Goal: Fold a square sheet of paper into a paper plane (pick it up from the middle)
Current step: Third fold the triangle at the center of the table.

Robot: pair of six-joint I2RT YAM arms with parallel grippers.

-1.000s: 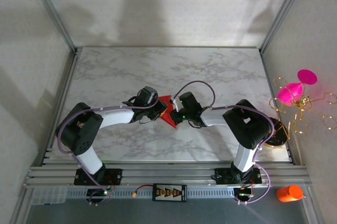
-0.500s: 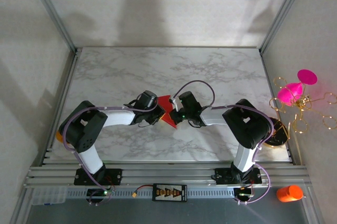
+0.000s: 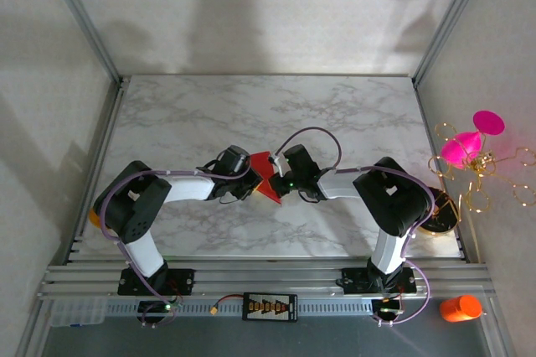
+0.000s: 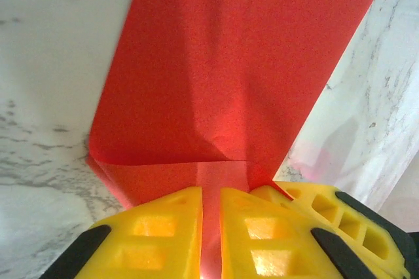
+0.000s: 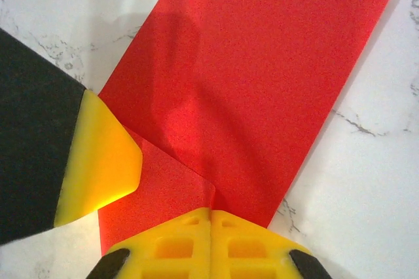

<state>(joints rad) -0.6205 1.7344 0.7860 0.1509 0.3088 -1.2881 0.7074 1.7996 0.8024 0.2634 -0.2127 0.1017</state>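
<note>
The square sheet of paper (image 3: 265, 174), bright red and partly folded, lies at the middle of the marble table (image 3: 209, 114) with both grippers meeting on it. My left gripper (image 3: 255, 181) reaches in from the left. Its yellow jaws (image 4: 211, 190) are partly open around a raised fold of the paper (image 4: 229, 63), and a thin red strip shows in the slit between them. My right gripper (image 3: 277, 181) comes from the right, its jaws (image 5: 211, 212) pressed together on a creased flap of the paper (image 5: 262, 63). A yellow left finger (image 5: 105, 158) rests beside that flap.
A magenta cone ornament with gold wire (image 3: 469, 143) stands off the table's right edge, and an orange bottle (image 3: 460, 307) sits at the near right by the rail. Aluminium frame posts rise at the back corners. Bare marble stretches behind the grippers.
The left arm has shifted a little and its wrist has edged toward the near side, its jaws closing slightly. The right gripper and the paper have stayed in place.
</note>
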